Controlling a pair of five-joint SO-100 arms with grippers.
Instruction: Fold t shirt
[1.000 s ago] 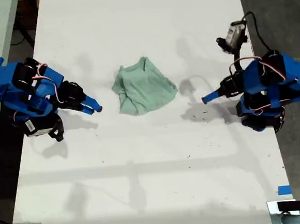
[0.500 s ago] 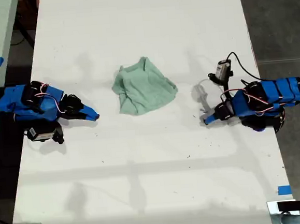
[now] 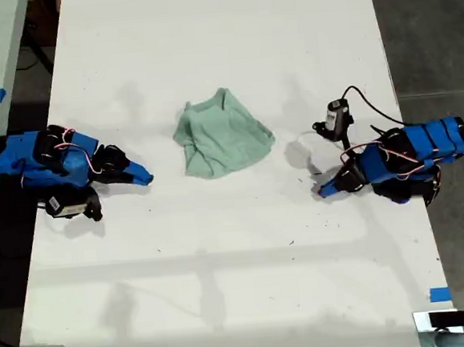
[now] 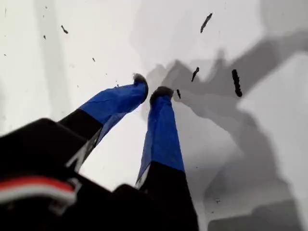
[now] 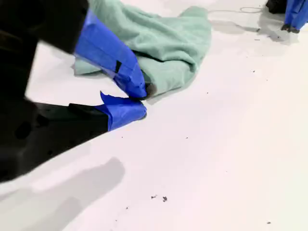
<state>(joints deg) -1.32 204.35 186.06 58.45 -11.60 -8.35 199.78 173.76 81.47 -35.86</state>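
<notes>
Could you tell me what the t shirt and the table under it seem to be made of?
The t shirt looks like a soft knit fabric, probably cotton, matte pale mint green: it lies crumpled with limp folds and wrinkles, and no shine. The table looks like a hard, smooth white board, perhaps laminate or painted: flat, with soft shadows and small dark scuffs. Its exact material cannot be told.

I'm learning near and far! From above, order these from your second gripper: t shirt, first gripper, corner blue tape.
From my second gripper:
1. t shirt, just beside it.
2. my first gripper, exterior view's right.
3. blue tape, exterior view's lower right corner.
</notes>
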